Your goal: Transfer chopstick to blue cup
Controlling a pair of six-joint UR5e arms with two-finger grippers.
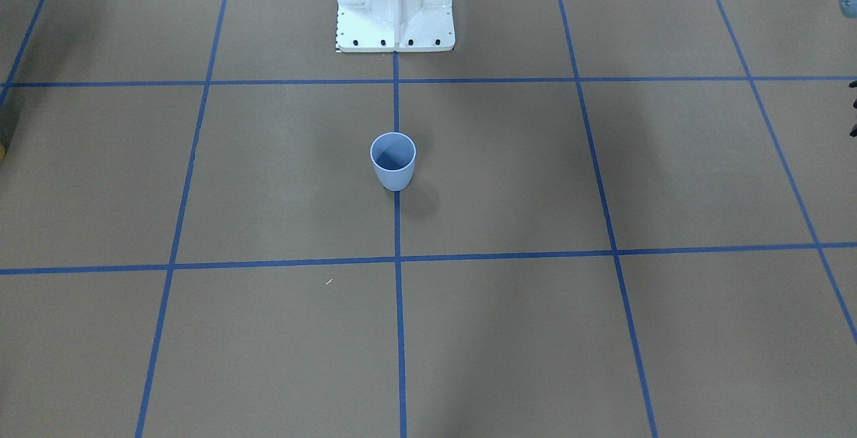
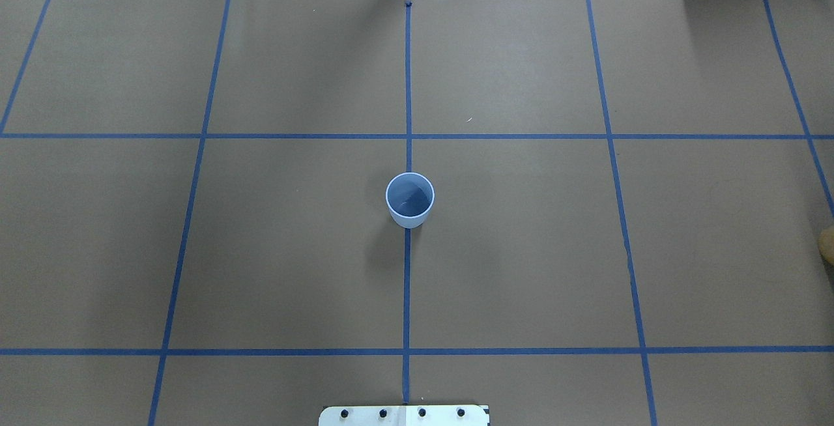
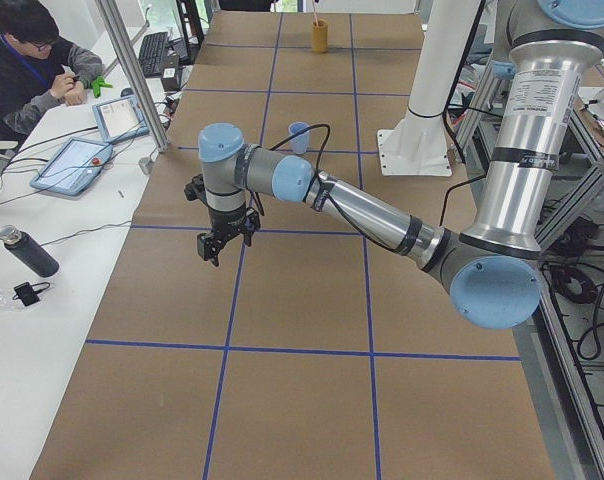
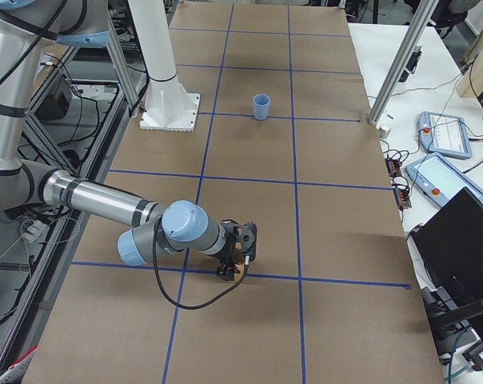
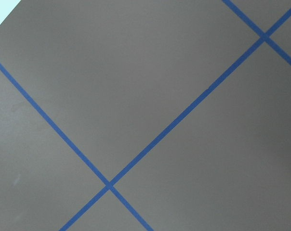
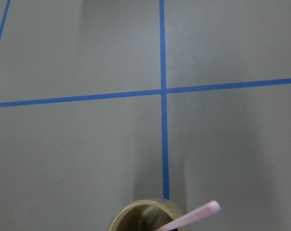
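Observation:
The blue cup (image 1: 393,160) (image 2: 410,199) (image 3: 299,136) (image 4: 261,106) stands upright and empty on the table's centre line. The pink chopstick (image 6: 191,217) (image 3: 315,12) leans in a mustard-brown cup (image 6: 145,214) (image 3: 320,38) at the table's right end. My right gripper (image 4: 232,268) hovers low over that end, and its wrist view looks down on the mustard cup's rim. Over the left half of the table hangs my left gripper (image 3: 214,248), pointing down at bare paper. Both grippers' fingers are open.
Brown paper with a blue tape grid covers the table. The white robot base (image 1: 395,6) stands behind the blue cup. A person (image 3: 32,70) sits at a side desk with tablets (image 3: 72,165) and a black bottle (image 3: 27,252). A laptop (image 4: 465,240) sits beside the right end.

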